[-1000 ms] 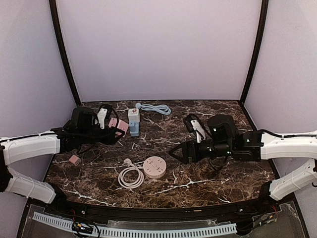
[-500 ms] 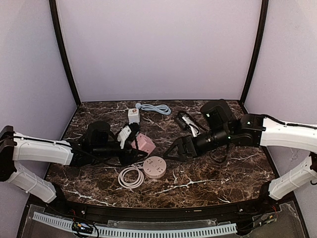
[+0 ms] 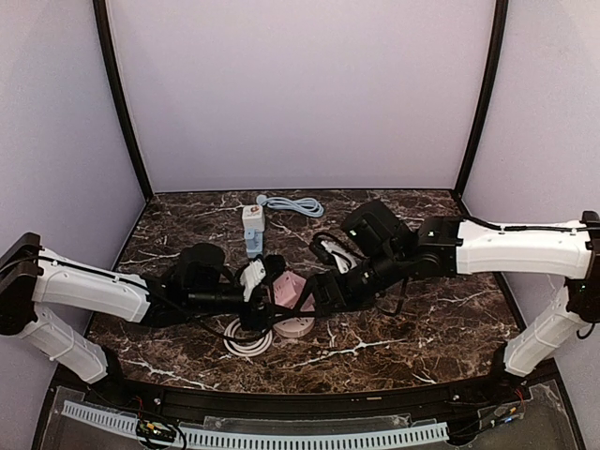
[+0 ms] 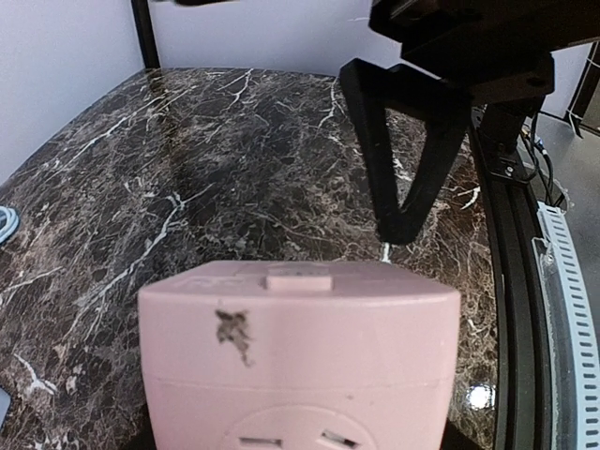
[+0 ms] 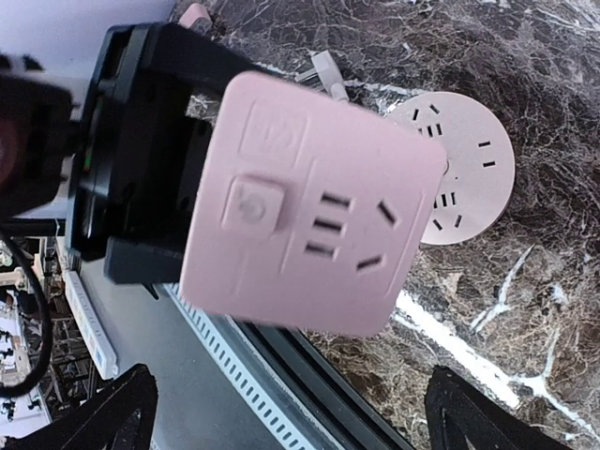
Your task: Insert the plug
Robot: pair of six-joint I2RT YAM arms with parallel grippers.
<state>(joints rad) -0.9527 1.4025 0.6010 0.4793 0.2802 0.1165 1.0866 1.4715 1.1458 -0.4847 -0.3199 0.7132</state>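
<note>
Pink adapter cube (image 3: 286,284) is hanging above the table (image 3: 422,328), clamped in the left gripper (image 3: 265,281). Its jaws are pressing on opposite sides of the cube, approx. mid-body, so the hold is looking secure. The cube is sitting over the far rim of the round socket hub (image 5: 464,169), which is lying flat on the table w/ its coiled white cable (image 3: 246,339) just beside it. Height above the hub: cannot tell. The right gripper (image 3: 321,292) is facing the cube's switch-and-socket face, jaws spread wide, gripping nothing and not touching the cube. Judgement: the left arm is presenting the cube in mid-air so the right can take or steady it, prob. because the current hold is not pointing the pins at the hub. No pins are showing in any view, so the pin side is unconfirmed. Task status: plug not yet inserted, hub sockets all vacant. Next move is calling for the right jaws to be closing squarely on free faces, clear of the left fingers. Risks: cube twisting at handover, or the light hub sliding under push. Other items at the rear, i.e. blue-white adapter (image 3: 253,230) and pale blue cable (image 3: 291,203), are lying well apart and not involved.
</note>
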